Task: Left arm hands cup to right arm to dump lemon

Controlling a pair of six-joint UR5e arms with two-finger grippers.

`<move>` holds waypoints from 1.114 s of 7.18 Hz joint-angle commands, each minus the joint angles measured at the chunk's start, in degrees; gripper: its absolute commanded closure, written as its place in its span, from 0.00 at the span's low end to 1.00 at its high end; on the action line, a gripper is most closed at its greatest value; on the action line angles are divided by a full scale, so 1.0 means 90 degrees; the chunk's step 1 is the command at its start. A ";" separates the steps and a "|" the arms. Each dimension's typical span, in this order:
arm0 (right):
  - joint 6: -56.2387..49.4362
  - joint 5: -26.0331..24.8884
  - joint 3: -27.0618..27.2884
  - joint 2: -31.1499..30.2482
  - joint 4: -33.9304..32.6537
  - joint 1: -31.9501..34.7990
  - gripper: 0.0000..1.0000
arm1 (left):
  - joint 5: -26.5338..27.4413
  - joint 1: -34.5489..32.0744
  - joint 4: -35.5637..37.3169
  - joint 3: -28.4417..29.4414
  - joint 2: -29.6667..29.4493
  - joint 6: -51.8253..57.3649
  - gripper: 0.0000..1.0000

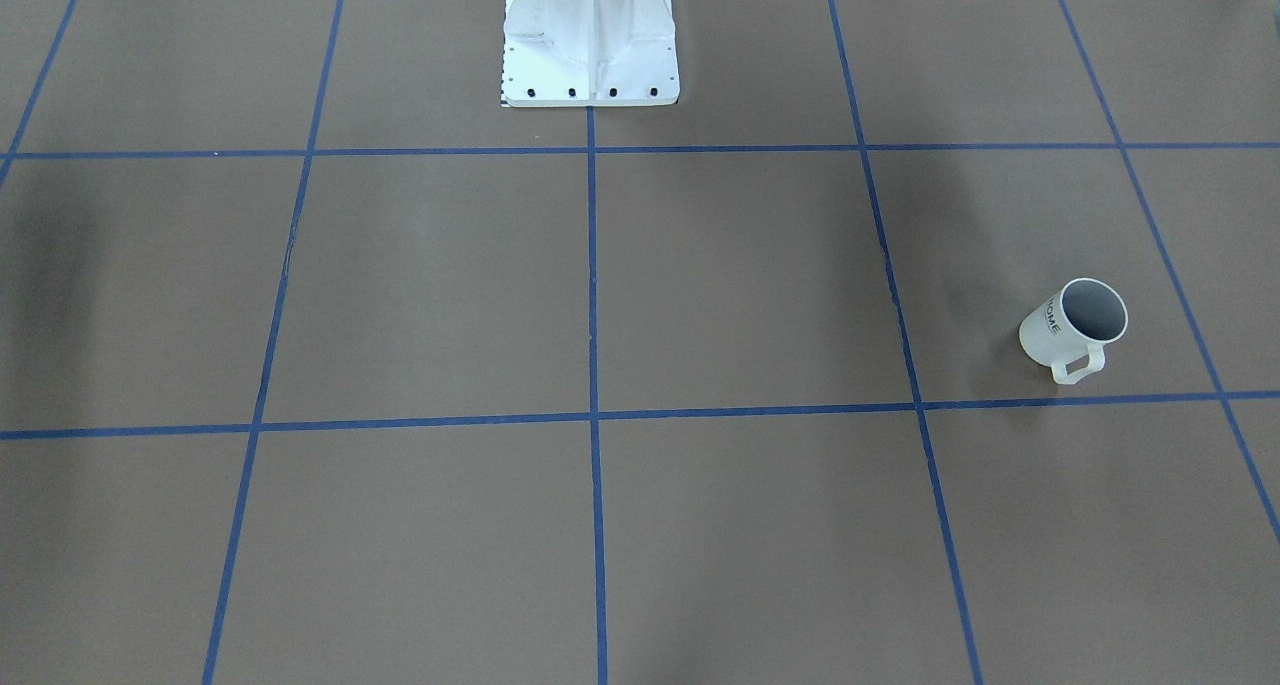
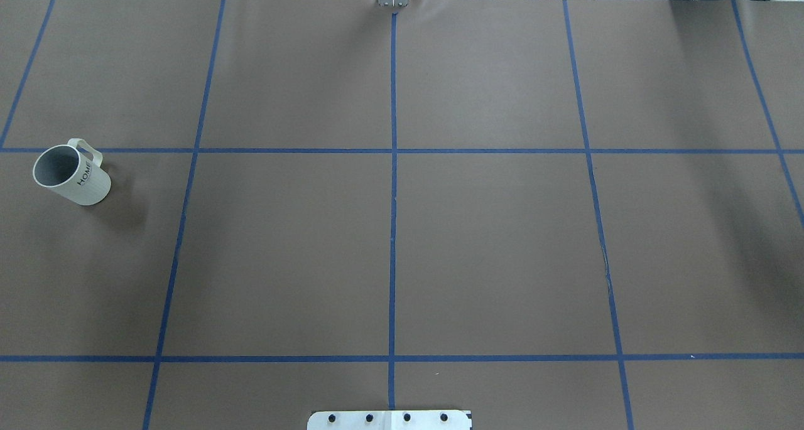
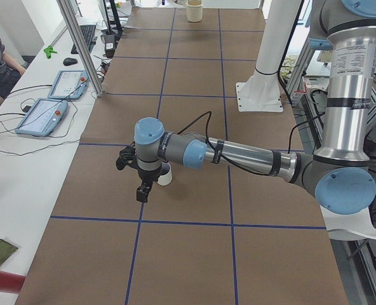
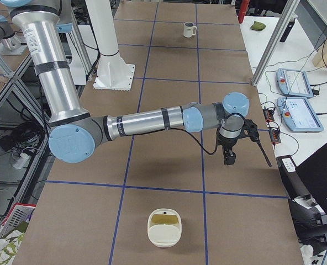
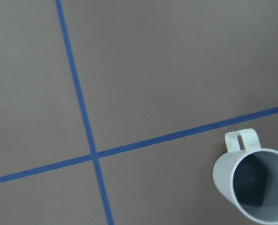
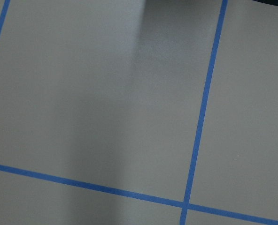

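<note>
The cup is standing upright at the table's left end, handle turned toward the operators' side. The left gripper is hovering near it, the right gripper well apart; I'm unable to tell whether either is open. I'm judging the cup stiff, glazed, slippery and breakable, so I'm favouring pinching the wall opposite the handle.

A robotics lab: a tape-gridded table, a bolted white pedestal at the front view's 12 o'clock, pendants at the right view's 3 o'clock.
</note>
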 commanded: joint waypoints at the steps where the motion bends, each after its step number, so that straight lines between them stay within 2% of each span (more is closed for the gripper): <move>1: -0.0019 -0.0195 0.0028 0.0138 -0.0507 -0.0231 0.00 | -0.0125 -0.0112 0.0394 0.0498 0.0065 0.0105 0.00; 3: 0.0029 -0.0410 0.0009 -0.0171 -0.0637 -0.0408 0.00 | -0.0613 -0.0228 0.0319 0.0502 0.0171 0.0173 0.00; 4: 0.0030 -0.0382 0.0038 -0.0512 -0.0560 -0.0418 0.00 | -0.0614 -0.0287 0.0299 0.0396 0.0192 0.0250 0.00; 8: 0.0069 -0.0401 0.0087 -0.0974 -0.0054 -0.0388 0.00 | -0.0478 -0.0297 0.0318 0.0228 0.0221 0.0182 0.00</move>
